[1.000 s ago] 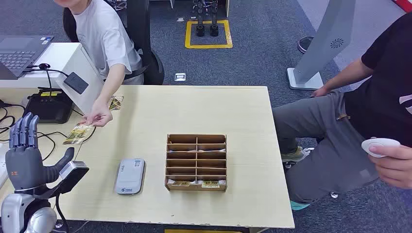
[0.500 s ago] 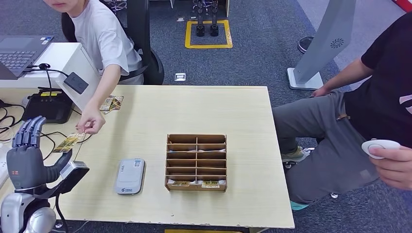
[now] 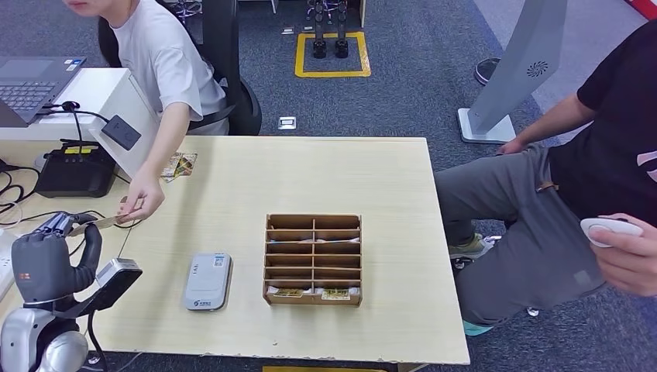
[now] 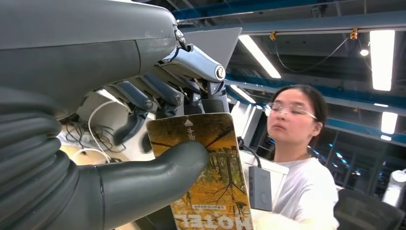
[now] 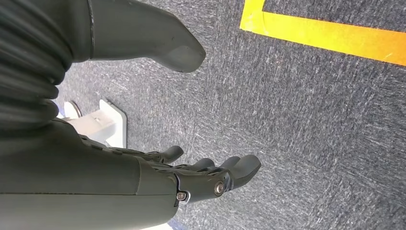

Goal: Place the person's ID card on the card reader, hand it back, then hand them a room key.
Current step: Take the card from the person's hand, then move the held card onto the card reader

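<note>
1. Pale wooden table (image 3: pixel 310 178) carried the card reader (image 3: pixel 208 281).
2. My left hand (image 3: pixel 48 256) pinched the hotel card (image 4: pixel 206 167), well left of the reader (the person's hand (image 3: pixel 141 204) touched its far end).
3. My right hand (image 5: pixel 210 177) hung loosely open, holding nothing.
4. Reading, return and room key all remained undone, I judged.

The left robot hand (image 3: pixel 48 256) is raised at the lower left of the head view on its silver arm, palm turned inward. Its fingers (image 4: pixel 143 93) curl over the top edge of a card (image 4: pixel 210 172) and its thick thumb (image 4: pixel 158 167) presses against the card's face. The right robot hand (image 5: pixel 191 179) hangs toward the floor, fingers loosely apart and holding nothing.
</note>
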Controlling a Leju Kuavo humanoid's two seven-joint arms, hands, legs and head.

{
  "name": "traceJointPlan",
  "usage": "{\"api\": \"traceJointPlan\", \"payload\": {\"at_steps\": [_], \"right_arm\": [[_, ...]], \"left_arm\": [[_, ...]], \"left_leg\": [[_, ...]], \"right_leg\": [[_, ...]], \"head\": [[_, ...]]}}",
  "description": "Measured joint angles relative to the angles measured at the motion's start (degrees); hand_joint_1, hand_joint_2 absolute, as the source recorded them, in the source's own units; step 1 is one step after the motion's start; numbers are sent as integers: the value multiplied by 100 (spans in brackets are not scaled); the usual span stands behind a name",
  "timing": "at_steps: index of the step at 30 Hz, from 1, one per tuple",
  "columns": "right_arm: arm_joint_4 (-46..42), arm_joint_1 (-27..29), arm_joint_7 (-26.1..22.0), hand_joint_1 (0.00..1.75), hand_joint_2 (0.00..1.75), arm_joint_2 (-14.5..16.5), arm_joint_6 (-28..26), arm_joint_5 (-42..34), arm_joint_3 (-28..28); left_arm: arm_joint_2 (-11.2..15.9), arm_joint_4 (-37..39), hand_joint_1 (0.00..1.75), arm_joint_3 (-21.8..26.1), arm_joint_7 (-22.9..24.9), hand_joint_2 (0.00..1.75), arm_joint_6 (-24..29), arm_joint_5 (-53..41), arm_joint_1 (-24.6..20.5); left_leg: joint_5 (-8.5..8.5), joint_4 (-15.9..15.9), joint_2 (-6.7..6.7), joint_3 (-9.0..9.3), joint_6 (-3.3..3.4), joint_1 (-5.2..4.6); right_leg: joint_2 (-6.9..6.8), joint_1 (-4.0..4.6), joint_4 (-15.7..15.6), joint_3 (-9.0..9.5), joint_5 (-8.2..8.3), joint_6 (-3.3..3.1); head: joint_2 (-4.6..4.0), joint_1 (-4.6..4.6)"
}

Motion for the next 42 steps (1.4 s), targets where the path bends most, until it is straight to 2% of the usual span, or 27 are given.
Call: {"api": "traceJointPlan", "payload": {"at_steps": [3, 6, 12, 14, 18, 21, 25, 31, 42], "right_arm": [[0, 0, 0, 0, 175, 2, -1, 21, -9], [0, 0, 5, 0, 175, 8, -7, 25, -26], [0, 0, 16, 0, 175, 14, -10, 22, -44], [0, 0, 30, 0, 175, 17, -17, 14, -63], [0, 1, 68, 0, 175, 32, -29, 8, -145], [0, 4, 75, 0, 175, 40, -29, 38, -175], [0, 0, 78, 0, 175, 51, -34, 75, -224], [0, 0, 103, 0, 175, 58, -36, 125, -301], [0, 1, 111, 0, 175, 59, -36, 129, -312]], "left_arm": [[-11, 0, 175, -7, -149, 175, -118, 454, 5], [-39, -2, 175, -49, -147, 175, -535, 942, 3], [-86, -3, 175, -113, -88, 175, -846, 1213, -6], [-93, -4, 175, -141, 40, 175, -1241, 1481, -17], [-99, -4, 175, -300, 598, 175, -2641, 2277, -60], [-129, -4, 175, -467, 841, 175, -3032, 2433, -67], [-175, 21, 175, -731, 1098, 175, -3163, 2309, -69], [-252, 132, 175, -1003, 1157, 175, -3200, 2243, -66], [-293, 190, 175, -1141, 1158, 175, -3204, 2242, -65]], "left_leg": [[0, 0, 0, 0, 0, 0], [0, 0, 0, 0, 0, 0], [0, 0, 0, 1, 0, 0], [0, 0, 0, 1, 0, 0], [0, 1, 1, 1, 0, 0], [0, 1, 3, 2, 0, -1], [0, 1, 1, 1, 0, -1], [-1, 1, 1, 1, 1, -1], [-1, 1, 1, 1, 1, -1]], "right_leg": [[0, 0, 0, 0, 0, 0], [0, 0, 0, 0, 0, 0], [0, 0, 0, 0, 0, 0], [0, 0, 0, -1, 0, 0], [1, 0, -1, -1, 0, 0], [3, -1, -1, -1, 1, 0], [2, -1, -1, -1, 0, 0], [2, -1, -1, -1, 0, 0], [2, -1, -1, -1, 0, 0]], "head": [[0, 0], [-1, 0], [1, 0], [1, 0], [0, 0], [-1, 1], [0, 1], [0, 0], [0, 0]]}}
